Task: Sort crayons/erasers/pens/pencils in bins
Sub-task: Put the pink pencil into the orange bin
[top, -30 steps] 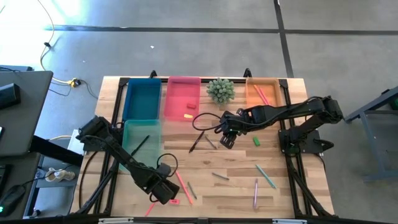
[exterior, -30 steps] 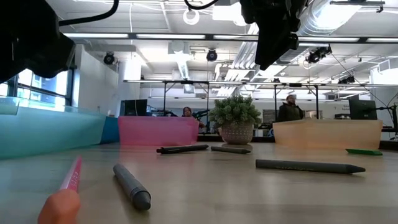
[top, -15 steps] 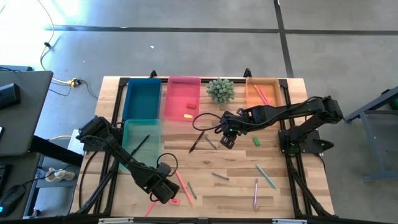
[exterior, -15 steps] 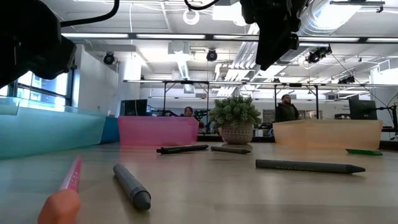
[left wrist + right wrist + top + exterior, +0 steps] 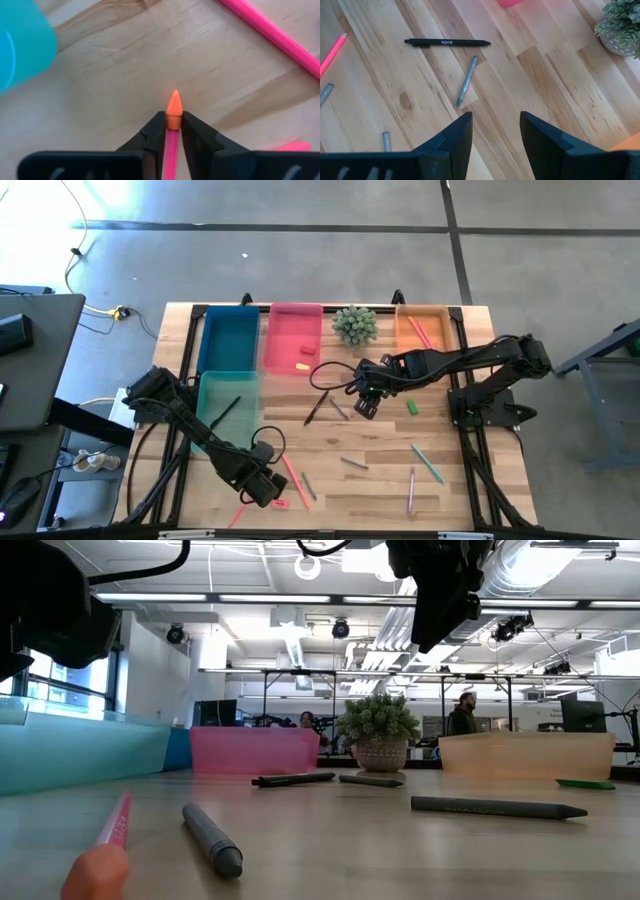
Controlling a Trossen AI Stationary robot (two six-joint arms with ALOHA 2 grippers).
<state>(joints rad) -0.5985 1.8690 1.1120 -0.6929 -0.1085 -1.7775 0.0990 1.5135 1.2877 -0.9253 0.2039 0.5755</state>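
Note:
My left gripper (image 5: pixel 262 488) stands at the table's near left, pointing down, shut on a pink pencil (image 5: pixel 240 513) with an orange pointed tip (image 5: pixel 174 105). A second pink pencil (image 5: pixel 291 478) and a pink eraser (image 5: pixel 281 503) lie flat beside it. My right gripper (image 5: pixel 366 402) hangs open above the table's middle with nothing between its fingers; below it lie a black pen (image 5: pixel 447 42) and a grey crayon (image 5: pixel 467 81). The bins are blue (image 5: pixel 228 338), pink (image 5: pixel 294 330), orange (image 5: pixel 425 330) and teal (image 5: pixel 228 402). My left gripper pinches the pink pencil's shaft (image 5: pixel 171 145) between its two fingers, just behind the orange tip. The fingers come from above, pointing down, one on each side of the shaft. The tip sticks out past the fingertips; the pencil's far end (image 5: pixel 238 518) seems to lie on the table.
A spiky green plant (image 5: pixel 354 326) stands between the pink and orange bins. A green eraser (image 5: pixel 411 408), a green pencil (image 5: pixel 428 463), a purple pencil (image 5: pixel 411 490) and grey crayons (image 5: pixel 353 464) lie scattered on the wood at the near right.

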